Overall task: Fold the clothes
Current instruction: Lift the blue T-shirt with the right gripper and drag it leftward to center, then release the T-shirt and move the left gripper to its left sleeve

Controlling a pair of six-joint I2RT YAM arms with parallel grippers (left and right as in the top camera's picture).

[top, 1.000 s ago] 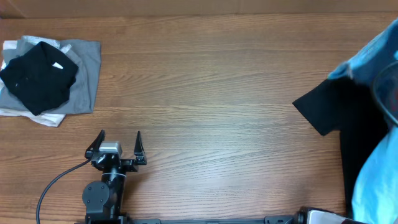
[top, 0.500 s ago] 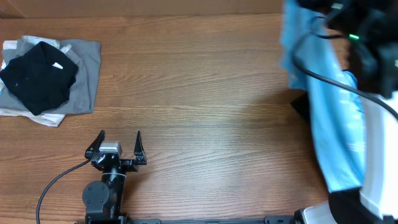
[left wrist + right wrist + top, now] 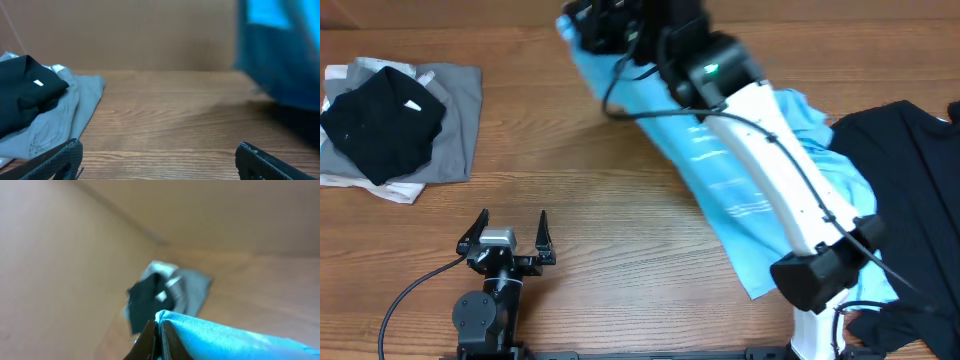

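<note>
On my bench [image 3: 620,200], the black garment [image 3: 910,180] lies heaped at the right edge, the light blue T-shirt [image 3: 720,170] stretches from near right to far centre, where my right fingers [image 3: 148,341] are clenched on its edge, a folded pile [image 3: 395,120] sits far left, and my left fingers [image 3: 542,228] stand released, near left.

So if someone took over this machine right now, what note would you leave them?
Left gripper: open, empty, near the front edge of the table.
Right gripper: shut on an edge of the blue T-shirt, lifted over the far side; the rest trails across the table rightward.
Black garment: crumpled at the right edge.
Done: the pile of clothes at far left looks folded.
Left to do: spread the T-shirt flat and fold it, then the black garment.
</note>
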